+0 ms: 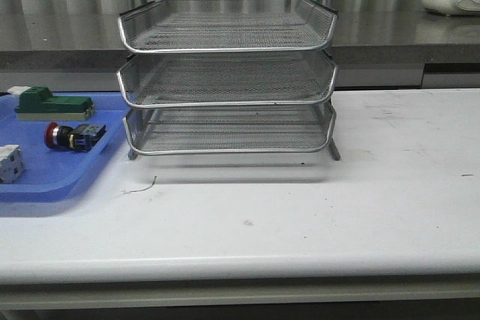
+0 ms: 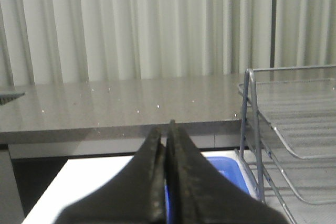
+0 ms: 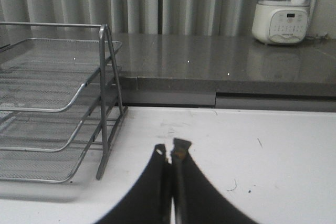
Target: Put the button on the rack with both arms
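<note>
Front view: one rack [image 1: 227,76] of three tiers, on a white table [image 1: 300,207]; one blue tray [image 1: 45,177] to its left holding one button [image 1: 73,136] (lying on its side), one green block [image 1: 52,103], one white block [image 1: 9,162].

Left wrist view: left gripper [image 2: 167,135], fingers pressed together, holding nothing.

Right wrist view: right gripper [image 3: 171,153], likewise closed and holding nothing; one white appliance [image 3: 281,9] on the counter.

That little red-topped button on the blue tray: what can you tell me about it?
The button is a small push switch with a rounded red mushroom head, a silvery collar and a dark body carrying blue and yellowish parts. It lies on its side, head pointing left, on the floor of the blue tray. A green-and-beige block sits behind it and a white block in front to the left; neither touches it. No gripper is near it.
</note>
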`<action>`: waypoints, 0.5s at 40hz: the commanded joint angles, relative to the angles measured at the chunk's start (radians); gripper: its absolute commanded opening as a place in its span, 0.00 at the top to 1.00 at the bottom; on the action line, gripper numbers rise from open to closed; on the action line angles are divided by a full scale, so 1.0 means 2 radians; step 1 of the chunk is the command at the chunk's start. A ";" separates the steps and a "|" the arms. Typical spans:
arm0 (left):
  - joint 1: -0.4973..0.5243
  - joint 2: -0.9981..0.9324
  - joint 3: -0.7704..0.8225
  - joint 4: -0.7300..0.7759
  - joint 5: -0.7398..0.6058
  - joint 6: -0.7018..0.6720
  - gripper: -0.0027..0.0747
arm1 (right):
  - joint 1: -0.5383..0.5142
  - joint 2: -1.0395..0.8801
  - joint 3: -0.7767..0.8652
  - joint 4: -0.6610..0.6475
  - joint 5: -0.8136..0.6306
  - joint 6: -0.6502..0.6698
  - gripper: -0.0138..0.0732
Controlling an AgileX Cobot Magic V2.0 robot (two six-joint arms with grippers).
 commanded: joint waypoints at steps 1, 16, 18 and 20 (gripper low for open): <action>0.001 0.065 -0.046 -0.004 -0.011 0.000 0.99 | -0.002 0.060 -0.043 0.003 -0.014 0.002 0.91; 0.001 0.151 -0.068 -0.004 -0.017 0.001 0.97 | -0.002 0.149 -0.066 0.006 -0.022 0.002 0.88; 0.001 0.151 -0.068 -0.004 -0.016 0.001 0.90 | -0.002 0.149 -0.066 0.006 -0.022 0.002 0.82; 0.001 0.151 -0.068 -0.004 -0.016 0.001 0.80 | -0.002 0.149 -0.066 0.006 -0.022 0.002 0.74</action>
